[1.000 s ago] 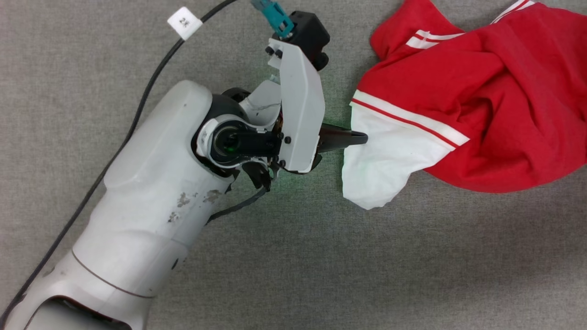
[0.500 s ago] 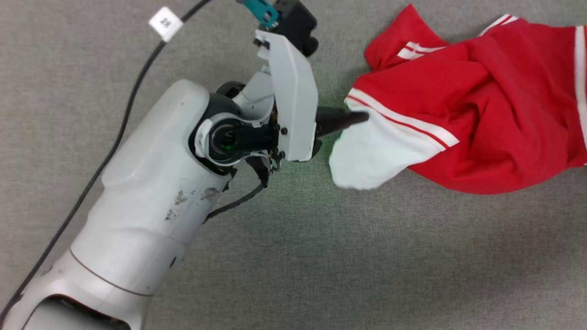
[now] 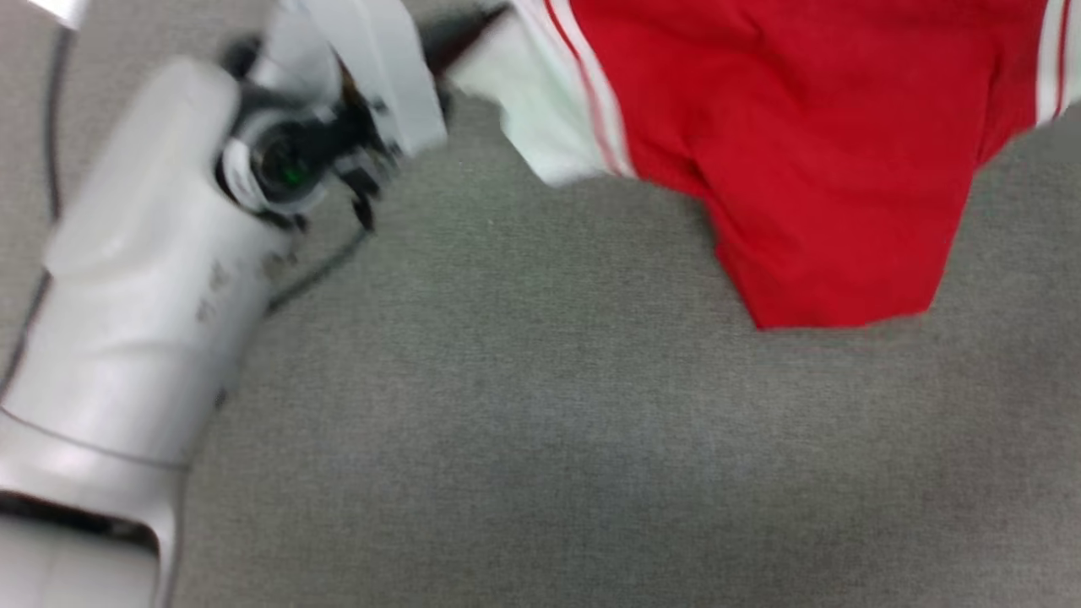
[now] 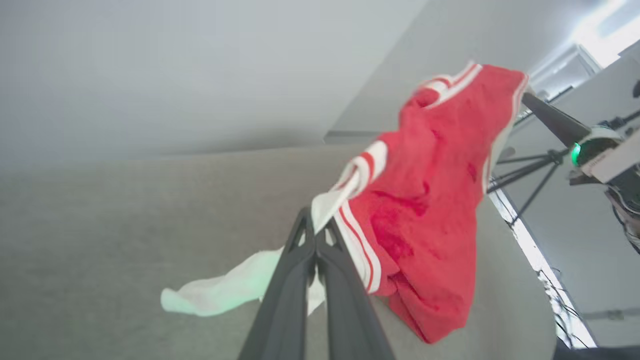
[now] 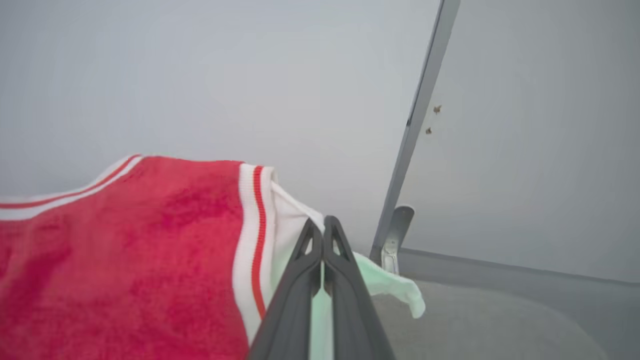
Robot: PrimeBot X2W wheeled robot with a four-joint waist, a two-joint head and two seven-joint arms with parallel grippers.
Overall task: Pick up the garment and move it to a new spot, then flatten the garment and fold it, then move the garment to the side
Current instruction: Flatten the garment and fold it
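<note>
Leftmost, the pale left arm (image 3: 143, 287) reaches from 8 o'clock towards 11 o'clock in the head view, above a grey, felt-covered worktop (image 3: 540, 473). That picture is smeared by motion. A thin dark cable (image 3: 52, 127) runs beside the arm at 10 o'clock, and a small green light (image 3: 291, 176) glows at the wrist.

At the arm's end the left gripper (image 4: 316, 227) has its two long dark fingers (image 4: 287, 305) pressed together, clamped on the striped trim where a white sleeve (image 4: 230, 295) joins the red body. In the left wrist view that sleeve droops from the tips towards 8 o'clock, down to the worktop; whether it touches cannot be told.

Further right comes the garment (image 3: 802, 152), a red jersey with white and red striped trim. It is held up and stretched between the two grippers. In the head view it spans the top edge from 12 o'clock to 2 o'clock, and one red corner hangs down to about 3 o'clock over the grey surface. In the left wrist view its lowest folds sit at 5 o'clock, close to the worktop or resting on it.

Rightmost, the right gripper (image 5: 324, 225) has its fingers closed too, pinching the white cloth of the other sleeve (image 5: 390, 282) just past the striped trim. In the right wrist view the red body fills 7 to 9 o'clock, and the loose sleeve end falls away at 4 o'clock. Behind it stand a pale wall (image 5: 200, 75) and a grey upright bar (image 5: 415, 125). A dark tripod (image 4: 530, 170) stands beyond the worktop's edge at 3 o'clock in the left wrist view.
</note>
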